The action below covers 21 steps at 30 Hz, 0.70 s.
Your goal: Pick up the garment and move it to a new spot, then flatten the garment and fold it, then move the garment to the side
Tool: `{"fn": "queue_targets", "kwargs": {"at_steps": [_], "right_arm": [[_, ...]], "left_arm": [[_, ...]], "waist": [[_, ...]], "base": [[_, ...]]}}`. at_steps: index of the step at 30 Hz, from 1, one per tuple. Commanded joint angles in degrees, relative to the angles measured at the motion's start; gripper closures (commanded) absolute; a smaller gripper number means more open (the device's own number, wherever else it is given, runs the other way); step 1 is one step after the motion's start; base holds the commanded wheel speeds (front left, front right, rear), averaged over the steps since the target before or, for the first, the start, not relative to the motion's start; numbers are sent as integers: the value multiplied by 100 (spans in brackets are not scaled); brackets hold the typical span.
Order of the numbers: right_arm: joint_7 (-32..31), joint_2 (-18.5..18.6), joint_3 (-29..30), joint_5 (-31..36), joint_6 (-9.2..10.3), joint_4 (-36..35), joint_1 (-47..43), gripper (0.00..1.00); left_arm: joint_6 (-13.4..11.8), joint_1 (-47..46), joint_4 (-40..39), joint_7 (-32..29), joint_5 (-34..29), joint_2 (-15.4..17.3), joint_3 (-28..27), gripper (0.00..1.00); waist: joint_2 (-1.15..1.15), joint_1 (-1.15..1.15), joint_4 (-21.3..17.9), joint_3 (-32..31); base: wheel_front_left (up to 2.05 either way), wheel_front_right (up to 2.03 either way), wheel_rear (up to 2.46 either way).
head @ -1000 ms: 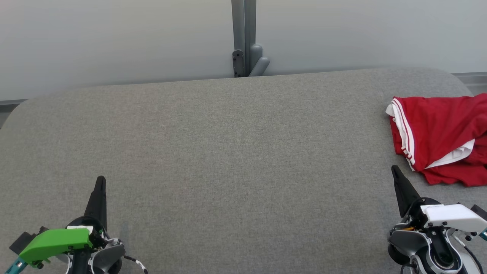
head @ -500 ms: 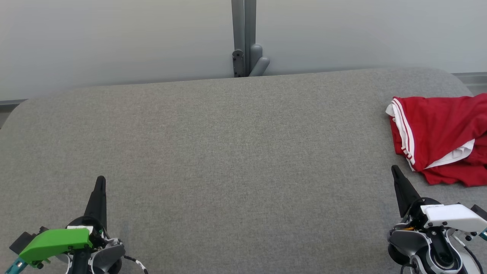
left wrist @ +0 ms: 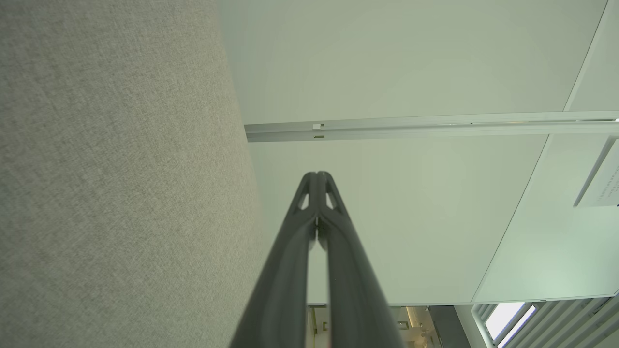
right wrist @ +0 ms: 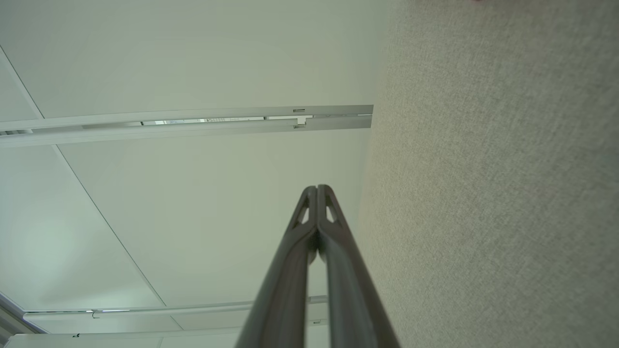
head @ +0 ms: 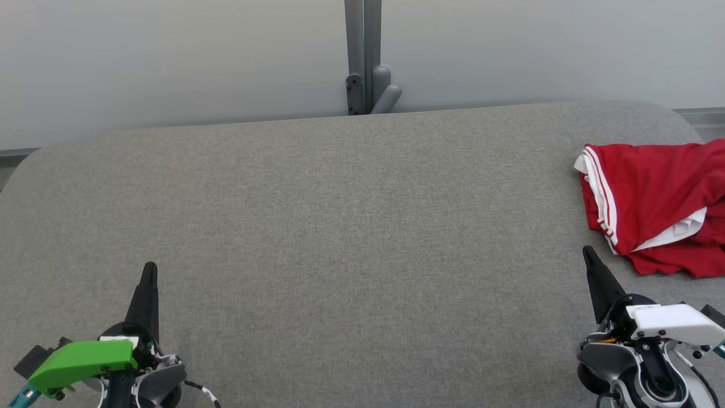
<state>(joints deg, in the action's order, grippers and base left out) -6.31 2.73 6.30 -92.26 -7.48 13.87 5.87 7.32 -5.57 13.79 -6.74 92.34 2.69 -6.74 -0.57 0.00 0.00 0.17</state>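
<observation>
The garment is a red piece with white trim, bunched up at the right edge of the grey padded table in the head view. My right gripper rests at the lower right, shut, its tip a short way in front and to the left of the garment, not touching it. My left gripper sits at the lower left, shut and empty, far from the garment. In the left wrist view the left gripper has its fingers pressed together. The right gripper in the right wrist view is likewise shut on nothing.
A pale wall with a grey post and bracket stands behind the table's far edge. The table's rounded corners show at far left and far right. Both wrist views look along the grey fabric toward pale wall panels.
</observation>
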Motion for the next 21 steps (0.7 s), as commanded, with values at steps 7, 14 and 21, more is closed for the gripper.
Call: {"fn": "queue_targets", "kwargs": {"at_steps": [7, 14, 21], "right_arm": [[-25, 28, 5, -40, -2, -26, 24, 100], [-25, 28, 5, -40, -2, -26, 23, 100], [-25, 28, 5, -40, -2, -26, 23, 100]], "left_arm": [[34, -87, -5, -18, 17, 36, -7, 100], [34, -87, -5, -18, 17, 36, -6, 100], [34, -86, -5, -18, 17, 36, -6, 100]], "waist": [[57, 0, 0, 0], [57, 0, 0, 0], [57, 0, 0, 0]], "base": [[0, 0, 0], [0, 0, 0], [0, 0, 0]]}}
